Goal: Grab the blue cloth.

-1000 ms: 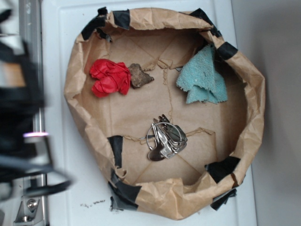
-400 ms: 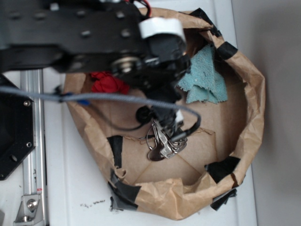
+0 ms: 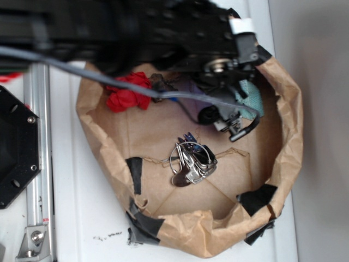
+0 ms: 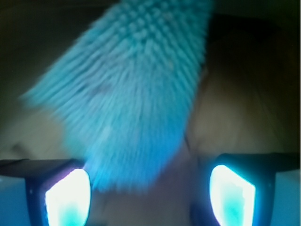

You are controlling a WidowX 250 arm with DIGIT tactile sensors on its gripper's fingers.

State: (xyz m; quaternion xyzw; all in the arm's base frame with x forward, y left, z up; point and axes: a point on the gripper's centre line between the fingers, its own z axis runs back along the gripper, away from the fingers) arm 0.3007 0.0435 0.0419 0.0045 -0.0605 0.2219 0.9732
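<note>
The blue cloth (image 4: 136, 99) fills the middle of the wrist view, blurred, its lower tip close to the left pad. In the exterior view only a strip of the blue cloth (image 3: 252, 99) shows at the bin's far right, the rest hidden under the arm. My gripper (image 4: 149, 195) is open, with its two pads wide apart and the cloth's lower tip in view between them. In the exterior view the gripper (image 3: 234, 124) hangs just over the cloth inside the paper bin (image 3: 283, 158).
A red crumpled cloth (image 3: 126, 94) and a brown lump (image 3: 161, 83) lie at the bin's left. A bunch of metal keys (image 3: 191, 161) lies in the middle. The bin's crumpled paper walls with black tape (image 3: 257, 197) stand all round. A metal rail (image 3: 39, 164) runs at left.
The arm has swung in from the left and moved right across the bin, so that it now covers most of the blue cloth. The cloth, keys and red cloth have not moved.
</note>
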